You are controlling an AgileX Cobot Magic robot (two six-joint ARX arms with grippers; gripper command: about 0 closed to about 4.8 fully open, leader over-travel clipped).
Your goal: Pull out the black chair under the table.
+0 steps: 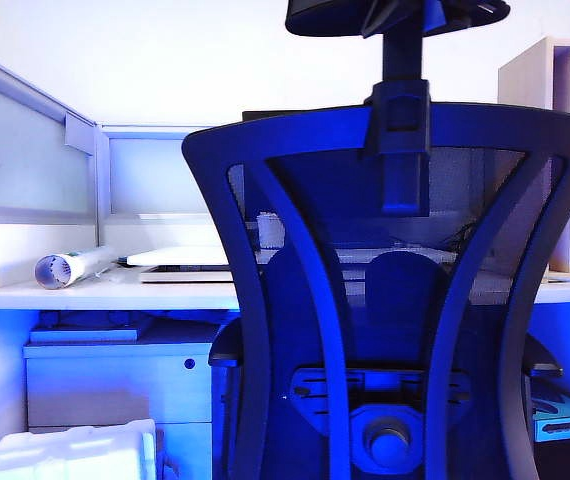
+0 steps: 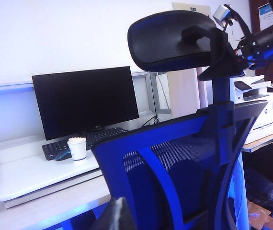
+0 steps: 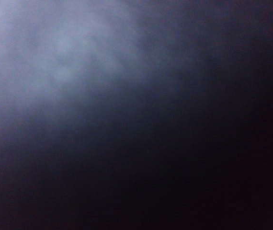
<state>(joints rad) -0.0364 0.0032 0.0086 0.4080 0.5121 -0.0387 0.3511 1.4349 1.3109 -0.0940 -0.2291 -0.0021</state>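
Chair (image 1: pixel 395 300) fills middle of ext. view, back toward camera, seat tucked under table (image 1: pixel 105 297).

Risk: right gripper (image 2: pixel 232 21) sits at headrest (image 2: pixel 175 40) post, seen only from left wrist cam. A pull there could tilt headrest on its post or slip off, chair staying put.

Right wrist cam all dark blur; its grip state can't tell.

Left gripper (image 2: pixel 115 215): only a dark tip shows, near chair back, shut on nothing.

Chair: mesh back, curved ribs, knob (image 1: pixel 390 440) low.
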